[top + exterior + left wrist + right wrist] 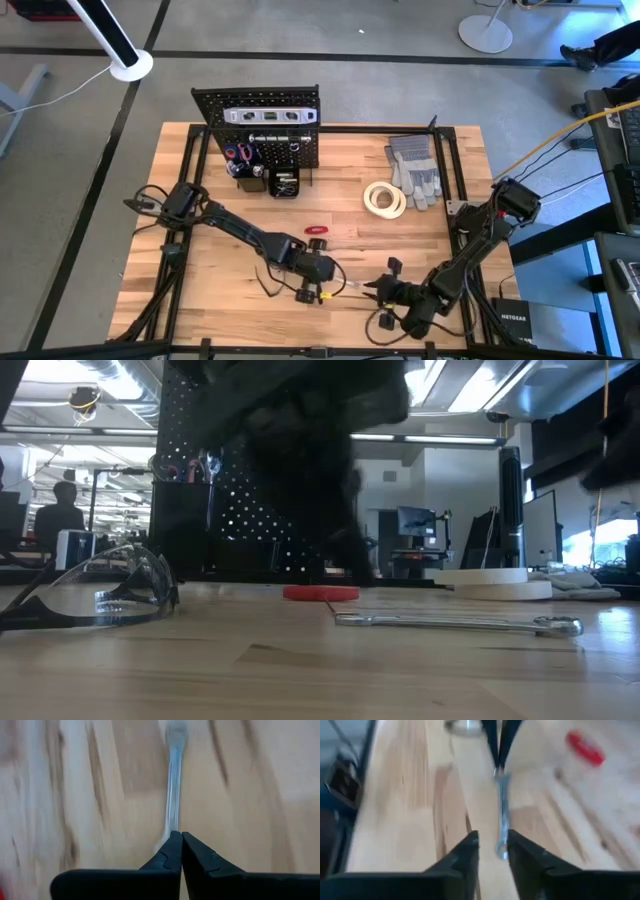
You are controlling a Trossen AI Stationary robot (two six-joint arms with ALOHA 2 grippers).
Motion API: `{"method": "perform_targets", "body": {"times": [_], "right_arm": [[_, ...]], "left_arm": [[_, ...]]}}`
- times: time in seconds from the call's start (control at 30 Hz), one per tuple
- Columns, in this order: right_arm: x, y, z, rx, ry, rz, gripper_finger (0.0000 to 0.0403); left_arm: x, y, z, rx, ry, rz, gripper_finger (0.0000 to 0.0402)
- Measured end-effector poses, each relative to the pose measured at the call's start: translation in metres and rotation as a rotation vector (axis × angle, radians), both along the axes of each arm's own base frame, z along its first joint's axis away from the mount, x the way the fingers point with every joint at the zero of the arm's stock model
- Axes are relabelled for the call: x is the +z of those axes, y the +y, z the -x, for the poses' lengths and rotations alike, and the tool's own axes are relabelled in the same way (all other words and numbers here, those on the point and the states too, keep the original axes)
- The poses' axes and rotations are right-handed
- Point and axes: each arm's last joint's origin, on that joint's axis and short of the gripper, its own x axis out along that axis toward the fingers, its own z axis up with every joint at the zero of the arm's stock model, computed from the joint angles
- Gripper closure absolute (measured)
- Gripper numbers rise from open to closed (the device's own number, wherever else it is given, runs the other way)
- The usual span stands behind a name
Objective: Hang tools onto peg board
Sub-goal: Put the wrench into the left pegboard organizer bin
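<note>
A: What is the left gripper (181,840) doing?
B: It is just above one end of a silver wrench (502,800), fingers pressed tight together on nothing, low over the front of the wooden counter (440,215).

A: And the right gripper (493,844)?
B: It is moving well above the counter, off the wrench's other end, with its fingers a narrow gap apart, that end lying on the counter below and beyond them.

A: Where is the peg board (262,125) standing?
B: Upright at the back of the counter, carrying a silver level (270,115). A white tape roll (384,199) and grey gloves (414,168) are lying to its right, a small red tool (317,230) nearer the grippers, and safety glasses (95,596) are resting at the front.
</note>
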Motion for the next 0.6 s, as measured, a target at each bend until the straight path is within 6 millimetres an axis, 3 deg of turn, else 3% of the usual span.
{"method": "perform_targets", "body": {"times": [0.13,0.27,0.5,0.6], "right_arm": [[-0.005,-0.011,-0.008,0.063,0.139,-0.011,0.0254],[-0.009,-0.018,-0.016,0.048,0.17,-0.022,0.0218],[-0.013,-0.018,-0.013,0.069,0.216,-0.02,0.0206],[-0.014,-0.016,-0.017,0.033,0.153,-0.004,0.0214]], "left_arm": [[-0.005,0.002,0.008,0.014,0.089,-0.039,0.0401],[-0.003,0.002,0.004,0.017,0.048,-0.037,0.0401],[-0.002,0.002,0.004,0.02,0.036,-0.04,0.0401],[-0.002,0.001,0.004,0.029,0.025,-0.053,0.0402]]}}
